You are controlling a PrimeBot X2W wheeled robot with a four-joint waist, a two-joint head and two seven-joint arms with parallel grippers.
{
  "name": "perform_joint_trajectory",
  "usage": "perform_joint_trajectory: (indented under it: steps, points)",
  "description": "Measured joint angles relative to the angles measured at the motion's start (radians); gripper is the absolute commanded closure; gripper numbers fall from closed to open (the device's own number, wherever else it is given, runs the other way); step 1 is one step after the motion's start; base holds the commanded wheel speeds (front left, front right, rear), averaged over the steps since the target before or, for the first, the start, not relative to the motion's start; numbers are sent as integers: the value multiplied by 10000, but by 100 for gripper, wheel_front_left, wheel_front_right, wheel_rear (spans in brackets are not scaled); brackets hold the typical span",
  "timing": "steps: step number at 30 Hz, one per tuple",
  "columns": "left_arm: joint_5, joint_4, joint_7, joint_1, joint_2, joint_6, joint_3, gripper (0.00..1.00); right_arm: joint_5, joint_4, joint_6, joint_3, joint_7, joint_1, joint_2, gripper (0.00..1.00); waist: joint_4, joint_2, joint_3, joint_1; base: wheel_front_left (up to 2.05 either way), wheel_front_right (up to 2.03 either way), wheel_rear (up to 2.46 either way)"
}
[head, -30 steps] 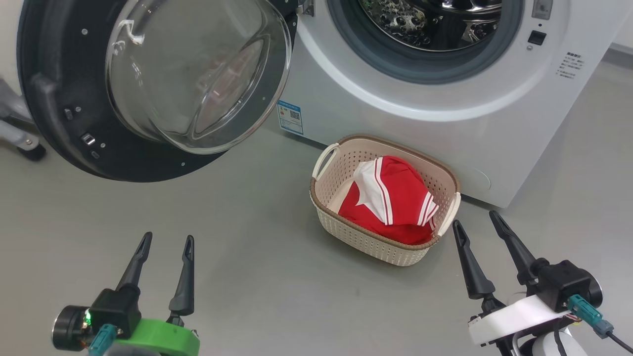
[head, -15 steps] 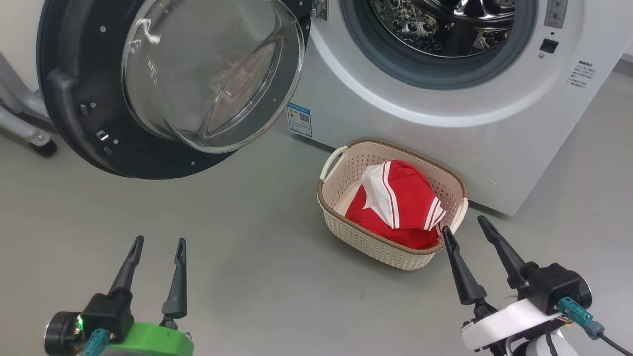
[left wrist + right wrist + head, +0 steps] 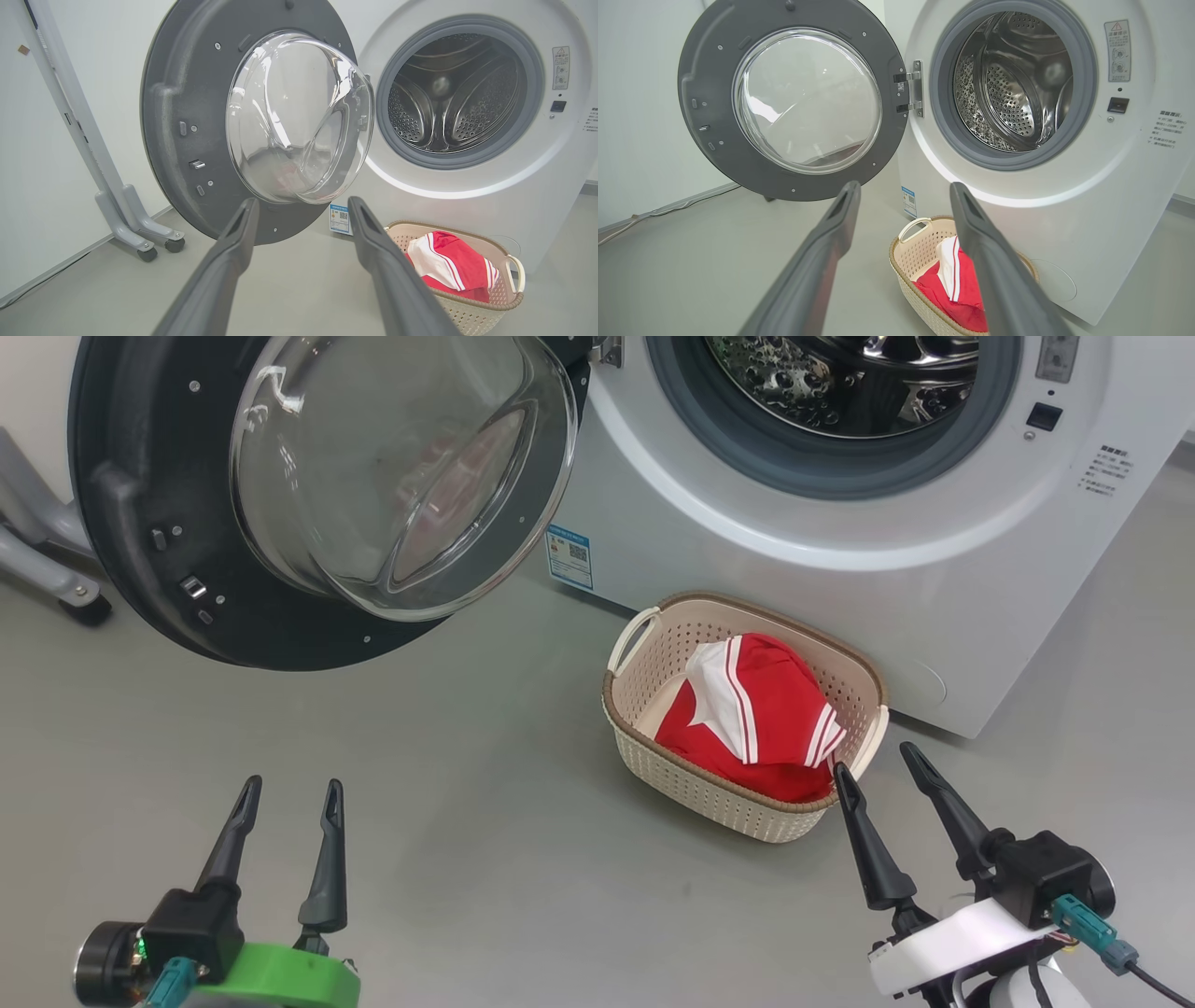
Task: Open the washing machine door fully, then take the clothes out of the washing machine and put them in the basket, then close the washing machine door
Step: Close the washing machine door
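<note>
Washing machine door (image 3: 373,485): swung wide open, left of opening; glossy black rim, clear bulging glass bowl.
Washing machine (image 3: 840,588): white front-loader, grey seal, perforated steel drum (image 3: 840,383) exposed.
Clothes (image 3: 756,719): red, white panels, striped trim; heaped in basket (image 3: 709,798).
Basket: cream, perforated, brown rim; upright, just beside machine front.

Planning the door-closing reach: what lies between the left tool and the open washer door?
Only bare grey floor, as the head view shows; the left tool, open, hangs short of the door without touching it.
</note>
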Motion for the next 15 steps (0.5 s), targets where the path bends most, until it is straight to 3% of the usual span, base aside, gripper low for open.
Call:
perform_joint_trajectory:
  steps: [15]
  points:
    - [-44, -67, 2, 81, 0, 2, 59, 0, 29, 96, 0, 88, 0, -120, -50, 0, 21, 0, 46, 0, 0, 0, 0]
